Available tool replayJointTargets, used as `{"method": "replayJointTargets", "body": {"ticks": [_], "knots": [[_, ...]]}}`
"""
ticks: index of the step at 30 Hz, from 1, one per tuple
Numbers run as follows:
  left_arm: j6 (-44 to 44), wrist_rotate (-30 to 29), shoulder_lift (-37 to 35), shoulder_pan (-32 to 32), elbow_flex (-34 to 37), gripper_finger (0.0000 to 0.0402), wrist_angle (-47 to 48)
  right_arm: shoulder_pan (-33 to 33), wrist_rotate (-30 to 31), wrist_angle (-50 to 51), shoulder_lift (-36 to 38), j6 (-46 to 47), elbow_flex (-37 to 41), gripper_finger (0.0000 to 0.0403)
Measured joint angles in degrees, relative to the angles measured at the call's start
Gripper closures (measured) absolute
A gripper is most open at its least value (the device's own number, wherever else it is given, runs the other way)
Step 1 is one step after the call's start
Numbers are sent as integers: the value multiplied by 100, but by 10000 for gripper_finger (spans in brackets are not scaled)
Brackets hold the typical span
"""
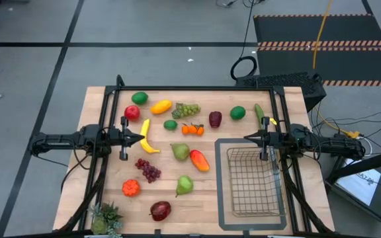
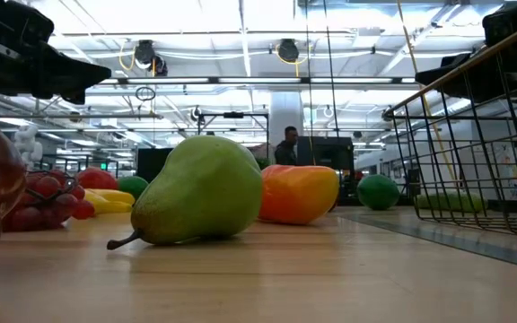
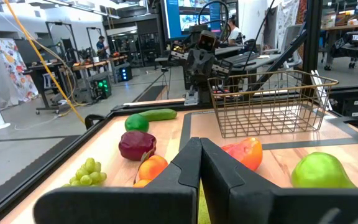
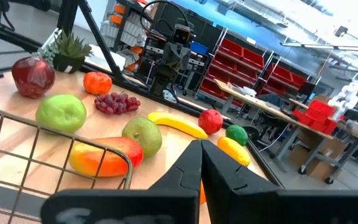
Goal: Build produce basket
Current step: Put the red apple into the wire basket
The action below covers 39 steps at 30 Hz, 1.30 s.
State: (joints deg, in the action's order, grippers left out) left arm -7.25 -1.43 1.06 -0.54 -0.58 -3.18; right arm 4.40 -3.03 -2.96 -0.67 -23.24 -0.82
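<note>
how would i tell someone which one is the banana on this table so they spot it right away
Start at the wooden table and find the left gripper, on the side away from the wire basket. The banana lies right by its fingertips, running down toward the red grapes. It is the only long, curved, plain yellow piece; the yellow fruit farther up is short and stubby.
</note>
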Motion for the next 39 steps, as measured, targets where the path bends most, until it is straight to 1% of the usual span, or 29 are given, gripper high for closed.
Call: {"method": "replayJointTargets", "body": {"ticks": [5,7,12,16,39], "knots": [[0,0,2,0,0,392,-1,0,-2,0,2,138,0,403],[0,0,2,-1,0,392,-2,0,-2,1,1,514,0,403],[0,0,0,-1,-1,392,0,0,-3,0,1,1874,0,403],[0,0,0,-2,-1,392,0,0,-4,0,0,2499,0,403],[0,0,0,-7,-2,392,-2,0,-2,0,2,2557,0,403]]}}
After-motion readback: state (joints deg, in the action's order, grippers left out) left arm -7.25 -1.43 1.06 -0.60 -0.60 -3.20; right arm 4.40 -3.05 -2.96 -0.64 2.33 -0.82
